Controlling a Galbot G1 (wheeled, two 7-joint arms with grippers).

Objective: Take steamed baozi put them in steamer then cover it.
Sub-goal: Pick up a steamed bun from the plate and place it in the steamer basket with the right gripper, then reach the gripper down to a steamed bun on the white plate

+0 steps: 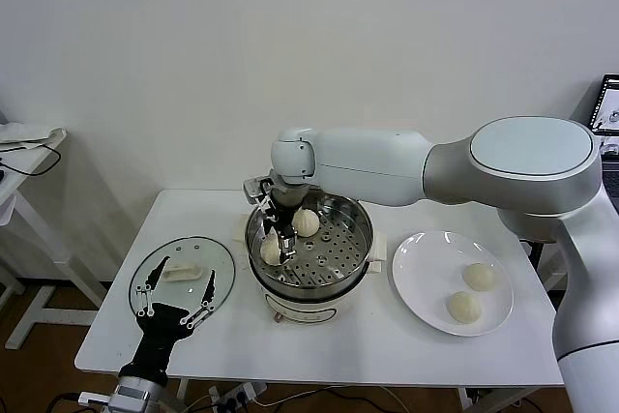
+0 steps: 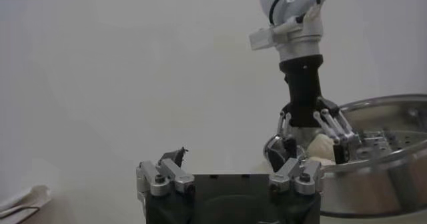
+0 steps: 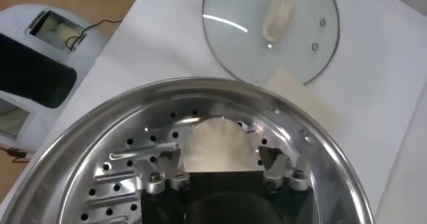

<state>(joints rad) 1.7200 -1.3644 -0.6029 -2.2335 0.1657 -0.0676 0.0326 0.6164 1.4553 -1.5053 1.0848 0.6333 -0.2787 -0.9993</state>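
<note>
The steamer (image 1: 363,239) stands mid-table, its perforated tray showing. One baozi (image 1: 307,221) lies at its far side. My right gripper (image 1: 276,237) reaches down inside at the left wall, open around a second baozi (image 1: 270,251) that sits low on the tray; the right wrist view shows this bun (image 3: 220,145) between the fingers (image 3: 270,162). Two more baozi (image 1: 478,276) (image 1: 464,307) lie on the white plate (image 1: 416,268). The glass cover (image 1: 155,273) lies flat to the left of the steamer. My left gripper (image 1: 174,297) is open and empty at the cover's near edge.
The plate is to the right of the steamer, close to the table's right edge. A cream side handle of the steamer sticks out towards the cover. A second small table (image 1: 29,142) stands at far left. The front strip of the table is bare white.
</note>
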